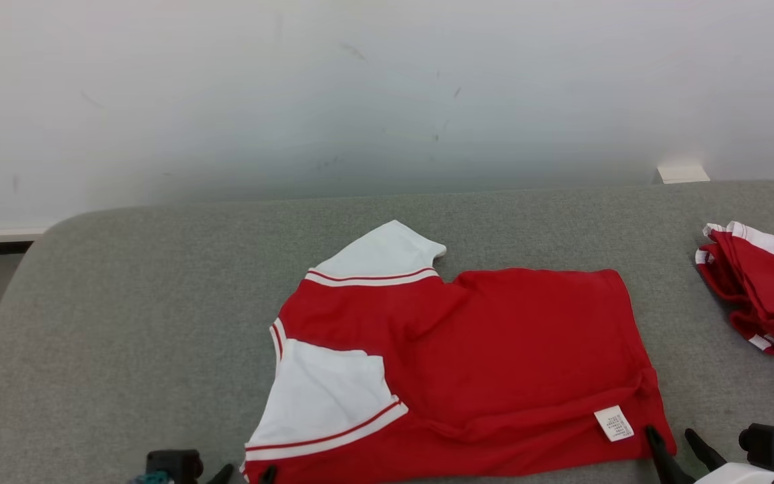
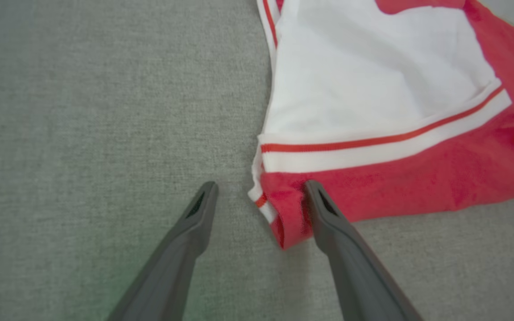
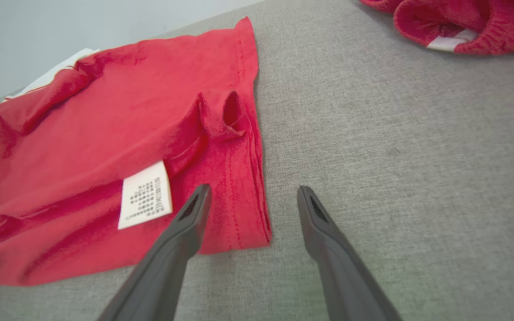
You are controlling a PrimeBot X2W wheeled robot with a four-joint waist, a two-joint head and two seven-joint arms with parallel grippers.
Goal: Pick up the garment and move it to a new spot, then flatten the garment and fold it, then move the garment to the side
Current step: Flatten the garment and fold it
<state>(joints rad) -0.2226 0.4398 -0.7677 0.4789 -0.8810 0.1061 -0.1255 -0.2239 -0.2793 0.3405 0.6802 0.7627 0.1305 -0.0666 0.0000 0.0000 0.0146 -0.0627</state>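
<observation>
The red garment is laid flat on the grey table. The left gripper and right gripper are held wide open at its two near corners, likely so these can be pinched for folding.

Garment label print illegible; 2nd shirt partly off-frame.
</observation>
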